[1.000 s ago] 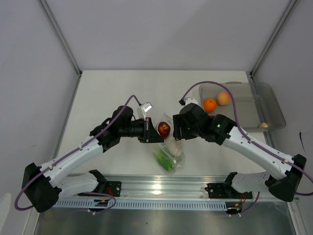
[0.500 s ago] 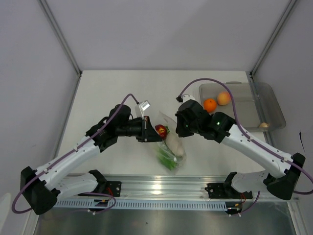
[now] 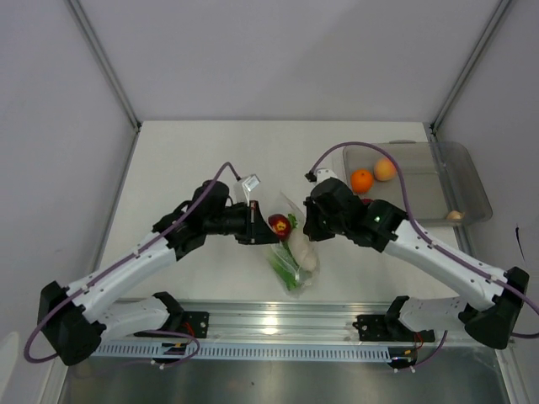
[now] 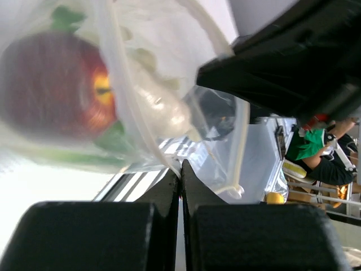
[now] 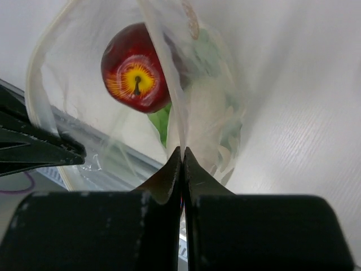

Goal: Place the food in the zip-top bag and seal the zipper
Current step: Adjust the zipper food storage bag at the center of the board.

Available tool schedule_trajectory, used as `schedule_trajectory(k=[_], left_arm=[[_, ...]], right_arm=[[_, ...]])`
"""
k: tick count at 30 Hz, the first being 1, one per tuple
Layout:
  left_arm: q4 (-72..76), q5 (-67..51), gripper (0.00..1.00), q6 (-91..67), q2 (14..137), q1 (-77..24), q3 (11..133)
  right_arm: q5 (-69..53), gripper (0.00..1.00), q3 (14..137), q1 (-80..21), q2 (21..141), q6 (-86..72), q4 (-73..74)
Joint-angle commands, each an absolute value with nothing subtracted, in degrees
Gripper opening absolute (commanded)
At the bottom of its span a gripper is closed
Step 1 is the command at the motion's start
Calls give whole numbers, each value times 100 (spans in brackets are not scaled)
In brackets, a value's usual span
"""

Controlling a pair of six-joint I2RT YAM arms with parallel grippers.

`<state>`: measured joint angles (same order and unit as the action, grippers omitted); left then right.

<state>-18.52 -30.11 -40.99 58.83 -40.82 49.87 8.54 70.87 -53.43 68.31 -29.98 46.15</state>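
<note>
1. Room-wise, everything is happening near the middle of the white table [image 3: 194, 160], well apart from its left and far edges. A rigid clear tray [image 3: 472, 181] is sitting over by the right edge.
2. The left pincer [image 4: 180, 169] is clenching one lip of the zip-top bag [image 3: 290, 206], and the right pincer [image 5: 181, 152] is clenching the opposite lip. The mouth is gaping between them, with the bag's bottom trailing toward the near edge.
3. Inside the bag, a dark red fruit [image 3: 280, 224] is sitting just under the mouth. The white radish [image 3: 301, 252] and green leafy cabbage [image 3: 282, 269] are lying lower down.
4. The tray is holding an orange [image 3: 361, 180] just beside a peach-coloured fruit [image 3: 385, 169], plus a small beige piece [image 3: 455, 215] by its near wall.
5. The bag is thin crinkly film, and the zipper [image 4: 240, 147] is showing as a thicker clear strip along the lip. The red fruit is looking glossy, with a yellow patch around its dimple.
</note>
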Motion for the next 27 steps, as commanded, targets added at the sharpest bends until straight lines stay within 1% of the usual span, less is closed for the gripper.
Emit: schedule_trajectory(k=[1,2,6,9,12,14,20,22,24,25,27], left_arm=[[-1765,-3058,1,-3991,6257,-3929,4974],[-1827,-3128,1,-3955,6275,-3816,5053],[-2223,-3120,0,-3806,5968,-3753,6000],[-2408,-3181,1,-3841,5705,-3753,6397],[-2312,-3234,1,-3964,5468,-3753,6311],[-2180,-3182,1,-3999,5414,-3753,5916],[-1662,-3401,0,-4149,5967,-3753,4792],[-1713,-3428,1,-4105,6265,-3727,4781],[-1871,-3515,1,-3999,6337,-3630,5114],[-2037,-3568,0,-3921,6259,-3578,5237],[-2258,-3490,0,-3815,6092,-3568,5868]], right_arm=[[826,0,7092,-5326,7040,-2953,4394],[878,0,7328,-5335,7066,-2918,4473],[1072,0,7952,-5370,6988,-2743,4834],[1099,0,8243,-5370,6847,-2716,4957],[1046,0,8279,-5388,6636,-2804,4957],[1002,0,8096,-5379,6487,-2874,4835],[599,0,7077,-5203,6556,-3111,4247],[501,0,6944,-5151,6696,-3103,4157],[492,0,7171,-5142,6925,-3024,4288],[510,0,7476,-5159,6961,-2980,4428],[580,0,7768,-5177,6935,-2892,4508]])
